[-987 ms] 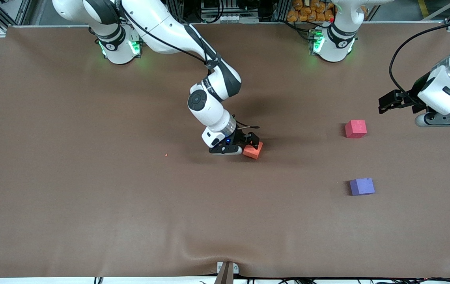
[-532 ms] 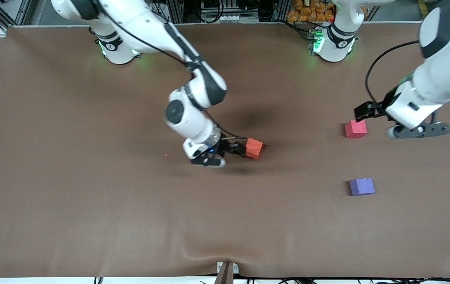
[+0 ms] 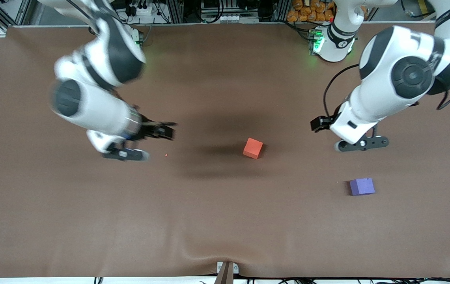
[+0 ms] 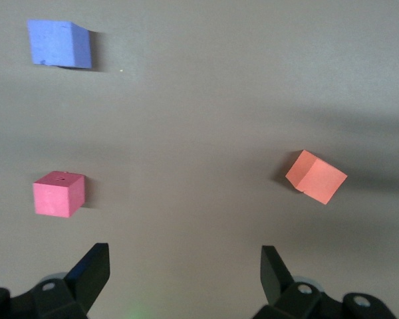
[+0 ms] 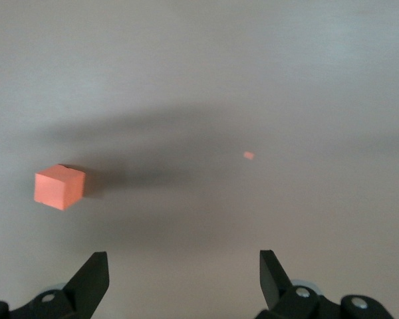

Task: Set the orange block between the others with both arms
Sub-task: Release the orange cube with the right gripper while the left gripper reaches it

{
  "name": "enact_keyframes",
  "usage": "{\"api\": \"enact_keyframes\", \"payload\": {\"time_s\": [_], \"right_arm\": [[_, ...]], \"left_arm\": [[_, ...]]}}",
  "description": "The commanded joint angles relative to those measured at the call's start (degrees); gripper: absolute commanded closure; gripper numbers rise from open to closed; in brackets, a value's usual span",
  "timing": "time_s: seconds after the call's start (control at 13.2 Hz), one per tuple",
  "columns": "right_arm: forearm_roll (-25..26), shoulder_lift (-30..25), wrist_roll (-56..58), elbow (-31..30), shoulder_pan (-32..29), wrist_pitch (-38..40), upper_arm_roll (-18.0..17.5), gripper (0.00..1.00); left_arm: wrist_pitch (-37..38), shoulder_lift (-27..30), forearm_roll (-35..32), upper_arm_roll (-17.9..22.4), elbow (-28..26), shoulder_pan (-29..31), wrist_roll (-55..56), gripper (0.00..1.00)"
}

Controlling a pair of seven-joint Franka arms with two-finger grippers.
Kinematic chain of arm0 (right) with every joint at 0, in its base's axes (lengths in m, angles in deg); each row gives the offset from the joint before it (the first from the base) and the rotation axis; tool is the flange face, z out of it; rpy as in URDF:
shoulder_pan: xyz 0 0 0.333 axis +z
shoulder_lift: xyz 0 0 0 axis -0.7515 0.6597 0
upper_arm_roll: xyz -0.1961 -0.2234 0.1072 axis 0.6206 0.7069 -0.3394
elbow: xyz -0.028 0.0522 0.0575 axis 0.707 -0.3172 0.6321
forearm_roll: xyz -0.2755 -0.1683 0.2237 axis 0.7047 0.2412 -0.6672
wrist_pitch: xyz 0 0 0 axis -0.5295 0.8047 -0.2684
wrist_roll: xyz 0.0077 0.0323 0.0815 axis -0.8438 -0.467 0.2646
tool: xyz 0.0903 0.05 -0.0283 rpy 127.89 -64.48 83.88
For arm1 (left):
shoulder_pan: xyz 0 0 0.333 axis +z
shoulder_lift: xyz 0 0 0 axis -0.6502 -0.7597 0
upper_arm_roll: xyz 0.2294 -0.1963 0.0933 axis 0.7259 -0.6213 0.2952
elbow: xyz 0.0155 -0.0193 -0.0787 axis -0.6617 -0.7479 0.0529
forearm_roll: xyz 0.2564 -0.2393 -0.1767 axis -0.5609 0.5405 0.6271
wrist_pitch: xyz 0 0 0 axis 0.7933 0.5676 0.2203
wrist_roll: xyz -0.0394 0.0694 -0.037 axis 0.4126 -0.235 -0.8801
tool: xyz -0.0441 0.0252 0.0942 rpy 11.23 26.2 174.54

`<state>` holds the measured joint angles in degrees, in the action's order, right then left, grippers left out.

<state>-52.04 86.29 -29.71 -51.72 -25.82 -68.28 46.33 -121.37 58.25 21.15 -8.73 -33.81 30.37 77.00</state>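
Both grippers stand open and hold nothing. Seen from the front camera, the right gripper [image 3: 161,131] hangs over bare table [image 3: 217,221] toward the right arm's end, its fingers spread, well apart from the orange block [image 3: 253,148]. That block sits alone on the table about midway between the two arms' ends. A tiny orange crumb [image 3: 166,154] lies on the table just below the right gripper's fingertips in this view. The left gripper [image 3: 319,124] hangs over the table toward the left arm's end; the left arm's wrist hides the red-pink cube in this view. The purple-blue cube [image 3: 362,186] lies nearer to the front camera than the left gripper.

From the left wrist view, the left gripper's fingers [image 4: 93,269] stand wide apart with nothing between them. Below them lie the red-pink cube [image 4: 58,195], the purple-blue cube [image 4: 58,44] and the orange block [image 4: 315,177], which is turned at an angle and well apart from the other two.

From the right wrist view, the right gripper's fingers [image 5: 92,279] are spread wide over bare table, with the orange block [image 5: 59,187] and the crumb [image 5: 249,155] lying apart from them.
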Motion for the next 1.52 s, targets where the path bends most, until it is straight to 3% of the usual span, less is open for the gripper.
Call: {"api": "enact_keyframes", "payload": {"time_s": [0.0,0.23,0.53,0.91,1.44], "right_arm": [[3.14,-6.53,0.87,-1.23,-6.88,6.24,-1.74,0.0],[6.57,-10.23,14.02,-0.17,-14.61,14.33,-1.74,0.0],[10.78,-11.46,29.67,-0.17,-21.57,16.2,-1.21,0.0],[12.55,-11.03,34.45,-0.78,-21.93,13.23,1.6,0.0],[15.9,-10.76,34.81,-0.26,-21.75,11.37,1.52,0.0]], "left_arm": [[-1.95,-2.47,0.05,0.04,1.66,-1.5,3.25,0.0],[-6.68,-6.24,0.05,0.13,1.66,-5.18,8.07,0.0],[-13.1,-12.04,-0.9,0.22,2.1,-10.54,17.03,0.0],[-15.31,-22.32,-2.49,0.83,10.09,-17.13,25.48,0.0],[-19.89,-27.96,-11.8,0.66,9.66,-21.36,31.46,0.0]]}}
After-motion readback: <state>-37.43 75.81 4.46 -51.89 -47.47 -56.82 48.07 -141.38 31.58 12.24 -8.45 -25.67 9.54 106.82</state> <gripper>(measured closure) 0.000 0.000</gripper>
